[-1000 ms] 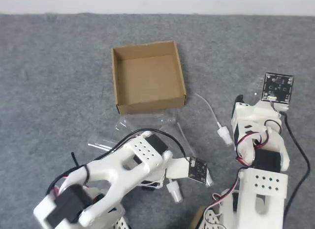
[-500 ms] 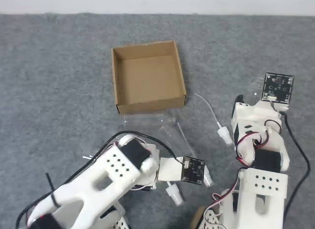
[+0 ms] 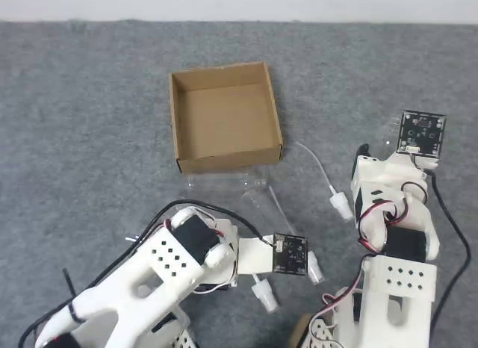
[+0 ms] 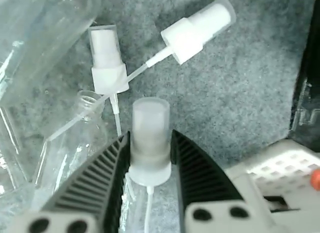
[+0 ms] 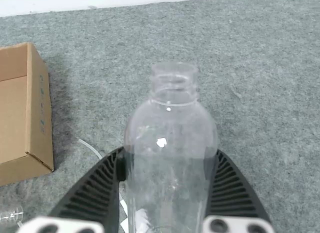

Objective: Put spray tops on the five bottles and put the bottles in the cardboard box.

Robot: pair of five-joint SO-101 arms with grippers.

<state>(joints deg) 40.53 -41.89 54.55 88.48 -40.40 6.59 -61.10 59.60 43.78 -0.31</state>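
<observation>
we see a grey, carpet-like cover [image 3: 82, 124] spread across the whole table, its nap short and flecked with lighter and darker fibres. in the left wrist view we see the same cover close up, matted and fuzzy. along its far edge we see a plain white strip [image 3: 239, 3], meeting the grey in a straight line; the right wrist view shows that strip too.

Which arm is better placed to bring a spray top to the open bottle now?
Left. The left gripper is shut on a spray top. The right gripper is shut on the clear bottle, whose neck is bare, so it should probably just hold the bottle.
</observation>
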